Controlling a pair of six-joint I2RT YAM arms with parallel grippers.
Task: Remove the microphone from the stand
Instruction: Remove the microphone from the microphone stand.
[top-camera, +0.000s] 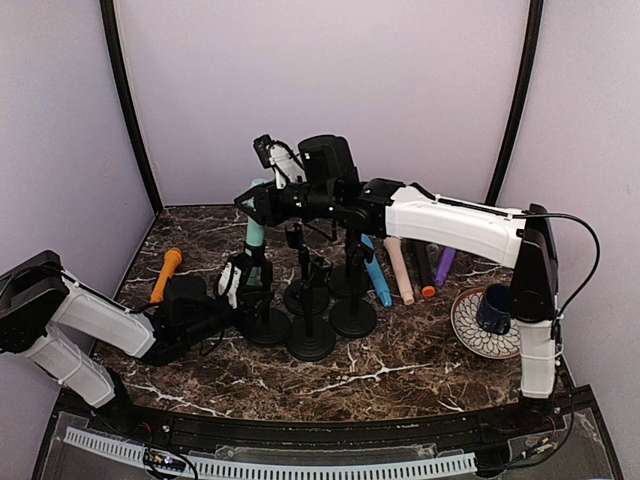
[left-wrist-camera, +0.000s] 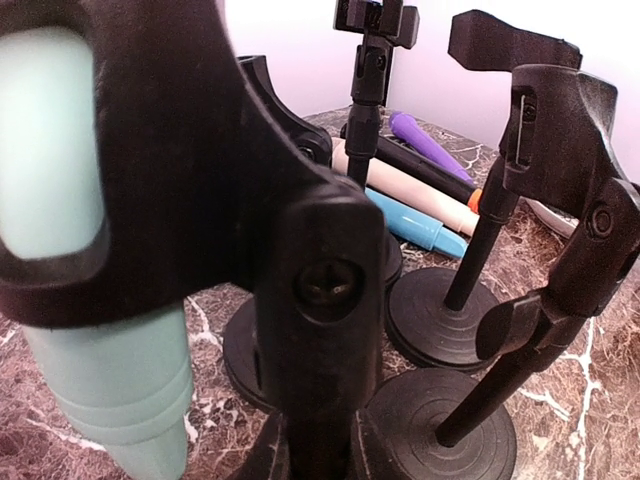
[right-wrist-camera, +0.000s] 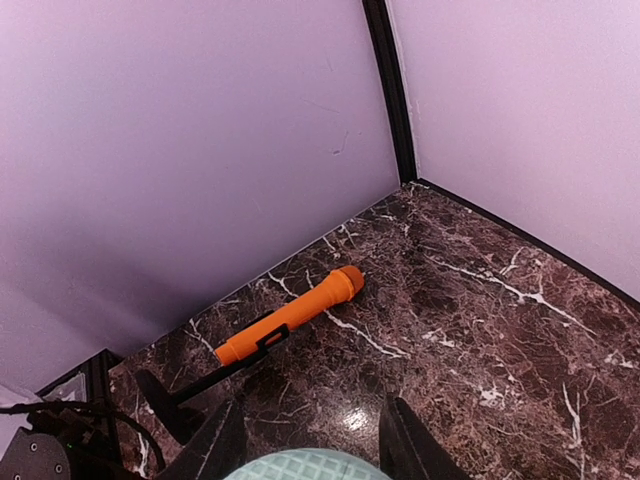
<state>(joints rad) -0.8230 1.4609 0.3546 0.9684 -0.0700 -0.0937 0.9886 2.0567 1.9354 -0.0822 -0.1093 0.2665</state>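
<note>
Lilac walls close in a dark marbled worktop (top-camera: 400, 370). The mint-green microphone (top-camera: 256, 236) stands upright in the forked black clip of a stand (top-camera: 266, 326). It has a smooth pale barrel with a ringed, narrowing lower end and a fine-meshed rounded head.

The right hand (top-camera: 264, 200) reaches in from above. Its fingers (right-wrist-camera: 222, 446) are pressed against either side of the head, which sits between them at the bottom of the wrist view. Beyond these fingers an orange microphone (right-wrist-camera: 290, 316) lies flat near the wall.

The left hand (top-camera: 240, 286) is low, pinched shut on the stand's post just below the clip, and the barrel hangs just left of it. Right of this hand stand more empty stands (top-camera: 311, 342). Past them blue, cream, black and purple microphones (left-wrist-camera: 412, 222) lie side by side.
</note>
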